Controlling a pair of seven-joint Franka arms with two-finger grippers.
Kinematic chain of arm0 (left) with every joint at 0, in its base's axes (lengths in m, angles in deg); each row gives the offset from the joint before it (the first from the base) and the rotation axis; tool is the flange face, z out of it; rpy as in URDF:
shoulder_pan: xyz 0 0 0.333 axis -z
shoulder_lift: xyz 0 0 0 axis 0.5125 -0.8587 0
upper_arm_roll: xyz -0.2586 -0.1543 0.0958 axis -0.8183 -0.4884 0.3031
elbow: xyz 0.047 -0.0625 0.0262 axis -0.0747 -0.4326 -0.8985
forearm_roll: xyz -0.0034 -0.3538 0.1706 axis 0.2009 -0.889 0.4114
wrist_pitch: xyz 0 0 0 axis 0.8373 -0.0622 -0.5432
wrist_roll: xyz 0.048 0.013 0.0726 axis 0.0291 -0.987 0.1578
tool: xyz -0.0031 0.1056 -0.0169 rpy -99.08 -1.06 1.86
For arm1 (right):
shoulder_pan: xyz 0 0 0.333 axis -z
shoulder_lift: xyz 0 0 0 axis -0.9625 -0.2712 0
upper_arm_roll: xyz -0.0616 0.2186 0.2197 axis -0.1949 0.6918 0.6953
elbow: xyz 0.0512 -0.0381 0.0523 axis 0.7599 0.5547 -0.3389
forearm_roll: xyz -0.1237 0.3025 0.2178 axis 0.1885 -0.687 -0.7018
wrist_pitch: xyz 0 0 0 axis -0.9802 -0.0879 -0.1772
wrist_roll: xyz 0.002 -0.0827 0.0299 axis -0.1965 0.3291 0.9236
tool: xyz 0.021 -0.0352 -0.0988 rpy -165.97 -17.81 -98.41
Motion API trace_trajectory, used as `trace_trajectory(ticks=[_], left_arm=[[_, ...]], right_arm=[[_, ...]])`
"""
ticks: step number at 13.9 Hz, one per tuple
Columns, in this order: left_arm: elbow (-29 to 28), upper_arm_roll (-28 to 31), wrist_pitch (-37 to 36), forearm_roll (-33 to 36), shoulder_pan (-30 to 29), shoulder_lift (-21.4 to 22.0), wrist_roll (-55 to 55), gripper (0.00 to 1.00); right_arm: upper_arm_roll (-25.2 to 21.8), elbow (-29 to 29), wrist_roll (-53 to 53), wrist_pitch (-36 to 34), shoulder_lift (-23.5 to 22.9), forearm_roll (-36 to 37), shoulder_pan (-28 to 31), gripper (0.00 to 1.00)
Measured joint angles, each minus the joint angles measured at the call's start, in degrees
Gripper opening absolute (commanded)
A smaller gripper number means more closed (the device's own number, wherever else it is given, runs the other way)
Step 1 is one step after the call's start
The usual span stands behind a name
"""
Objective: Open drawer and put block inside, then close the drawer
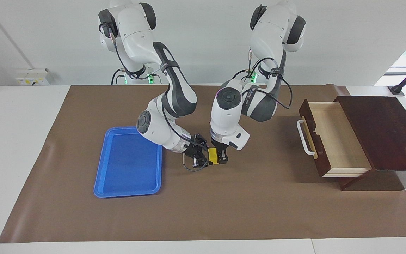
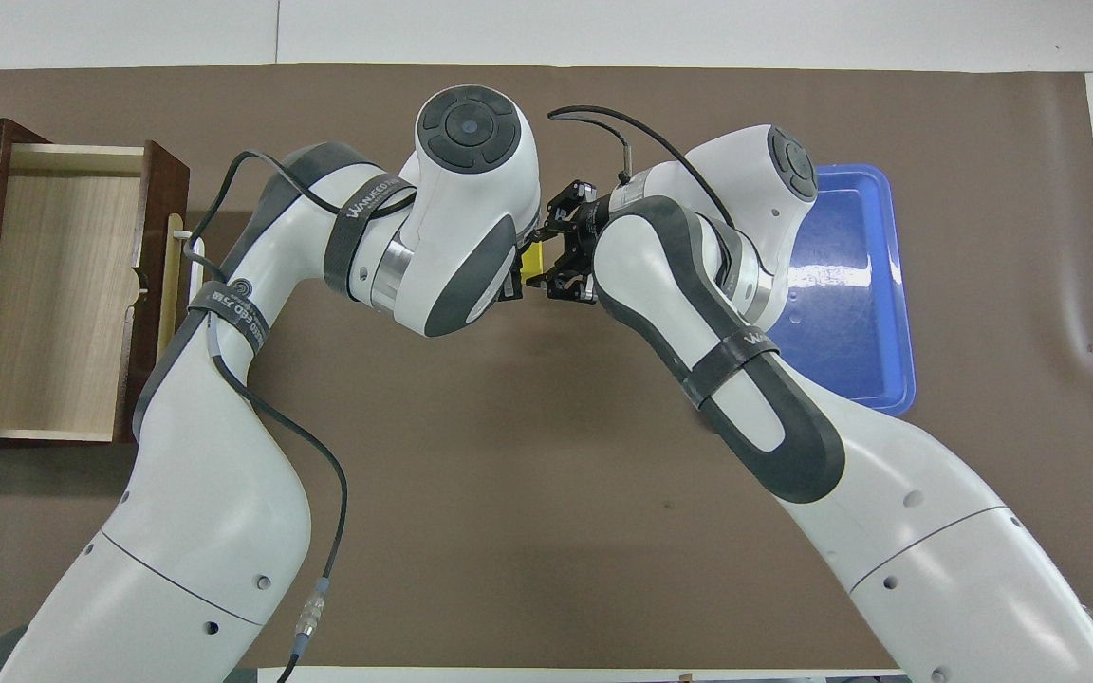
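The small yellow block (image 1: 212,155) hangs a little above the brown mat at mid-table, between both grippers. My right gripper (image 1: 203,156) reaches in sideways from the blue tray's side with its fingers on the block. My left gripper (image 1: 221,157) points down at the block's other side, right against it. The overhead view shows only a sliver of the block (image 2: 532,262) between the two wrists. The drawer (image 1: 333,139) of the dark brown box (image 1: 382,130) stands pulled open at the left arm's end of the table. Its pale interior is empty and its white handle (image 1: 305,138) faces mid-table.
A flat blue tray (image 1: 129,167) lies empty on the brown mat (image 1: 245,204) toward the right arm's end, close to the right arm's wrist. The open drawer (image 2: 58,285) juts out toward the left arm's elbow.
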Motion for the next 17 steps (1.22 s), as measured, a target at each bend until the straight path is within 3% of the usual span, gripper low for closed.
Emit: trace_trajectory(ticks=[8, 12, 17], left_arm=[[0.0, 0.3, -1.2, 0.0, -0.2, 0.3, -0.4, 0.0], [0.9, 0.7, -8.0, 0.0, -5.3, 6.5, -6.4, 0.0], [0.8, 1.0, -20.8, -0.3, -16.6, 14.9, -24.3, 0.0]], right_arm=[[-1.0, -0.7, -0.8, -2.2, 1.7, 0.5, 3.4, 1.0], [-1.2, -1.4, 2.7, -11.2, 7.8, 13.0, 9.3, 1.0], [-1.5, -1.5, 23.5, -24.3, 16.7, 28.6, 15.7, 1.0]])
